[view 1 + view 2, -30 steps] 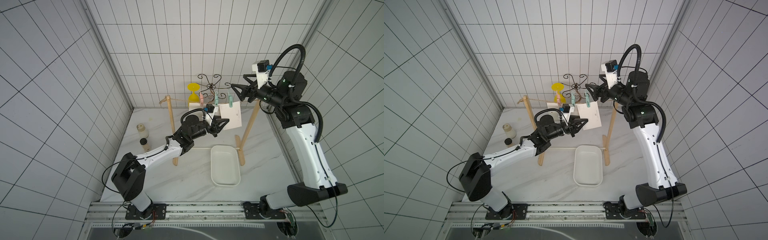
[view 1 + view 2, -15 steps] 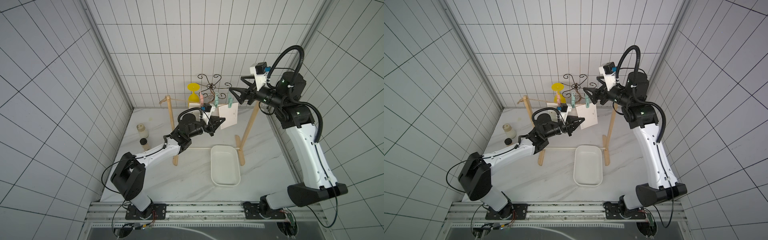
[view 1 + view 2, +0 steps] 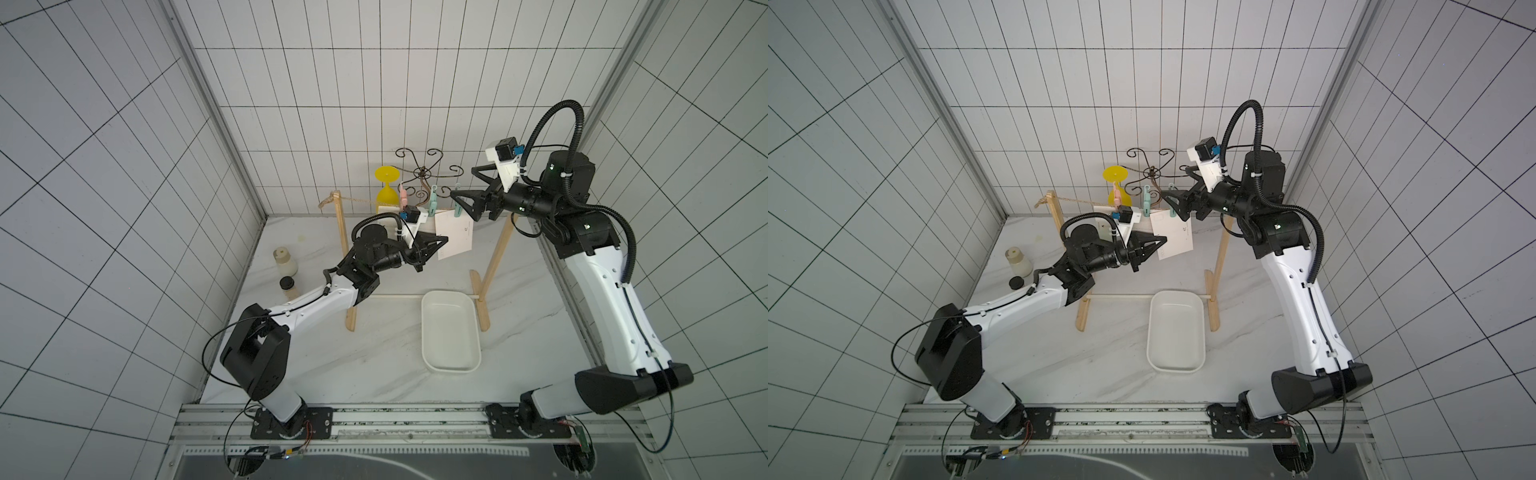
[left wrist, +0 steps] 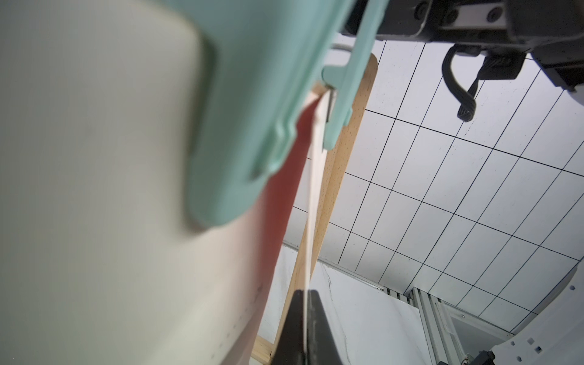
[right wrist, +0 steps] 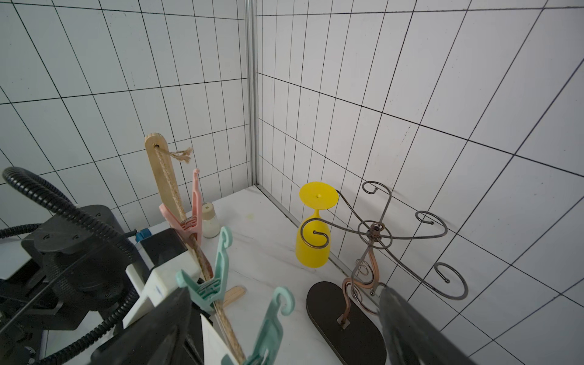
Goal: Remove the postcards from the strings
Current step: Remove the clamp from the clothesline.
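Evidently, the left gripper (image 3: 444, 240) was clenched on the side edge of a postcard (image 3: 455, 237) that hung tilted below the jute twine (image 3: 361, 200), near the twine's end by the right arm. A teal clothespin (image 3: 457, 203) pinned the card's top edge to the twine. In the left wrist view the card showed edge-on, running from between the black fingers (image 4: 290, 325) up to that peg. A second postcard (image 4: 94, 189) filled the same view as a pale blur, held under a second teal clothespin (image 4: 268, 94) further along the twine. The right gripper (image 3: 463, 180) hovered level with the twine, jaws spread wide and grasping nothing, just beside the first peg; whether it touched the peg could not be told. A pink clothespin (image 3: 402, 195) sat further along the twine, which was strung between wooden posts (image 3: 498, 249). A white tray (image 3: 451, 332) lay on the table below the twine.
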`<state>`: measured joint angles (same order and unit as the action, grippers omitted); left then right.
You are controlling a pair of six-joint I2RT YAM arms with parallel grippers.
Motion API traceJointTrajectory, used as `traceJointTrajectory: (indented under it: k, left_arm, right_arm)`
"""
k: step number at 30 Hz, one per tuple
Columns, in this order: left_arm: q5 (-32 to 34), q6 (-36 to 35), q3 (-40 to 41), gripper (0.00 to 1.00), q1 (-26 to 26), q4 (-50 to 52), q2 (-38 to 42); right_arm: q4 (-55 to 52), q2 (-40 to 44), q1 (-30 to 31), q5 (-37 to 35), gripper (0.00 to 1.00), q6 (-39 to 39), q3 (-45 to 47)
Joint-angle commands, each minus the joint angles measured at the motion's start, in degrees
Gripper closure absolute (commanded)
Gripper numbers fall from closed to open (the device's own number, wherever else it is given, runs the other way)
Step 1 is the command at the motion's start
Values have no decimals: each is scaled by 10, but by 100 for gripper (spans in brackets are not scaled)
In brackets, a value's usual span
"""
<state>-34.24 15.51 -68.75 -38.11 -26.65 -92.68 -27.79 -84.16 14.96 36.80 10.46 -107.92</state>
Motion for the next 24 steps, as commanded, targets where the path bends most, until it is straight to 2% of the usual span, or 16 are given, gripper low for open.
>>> traceJointTrajectory:
  k: [1,11,18,24]
  left_arm:
    - [-17,3,-9,100,4,8,7]
    - [-39,2,-21,100,13,16,4]
    - [-60,2,-32,100,19,26,-2]
    - [-80,3,-39,100,25,33,-5]
  right_arm:
    - [-15,7,5,23,6,20,28]
    - [-26,13,6,46,6,29,54]
    - [-31,15,8,74,13,38,61]
    - [-36,10,9,90,12,43,59]
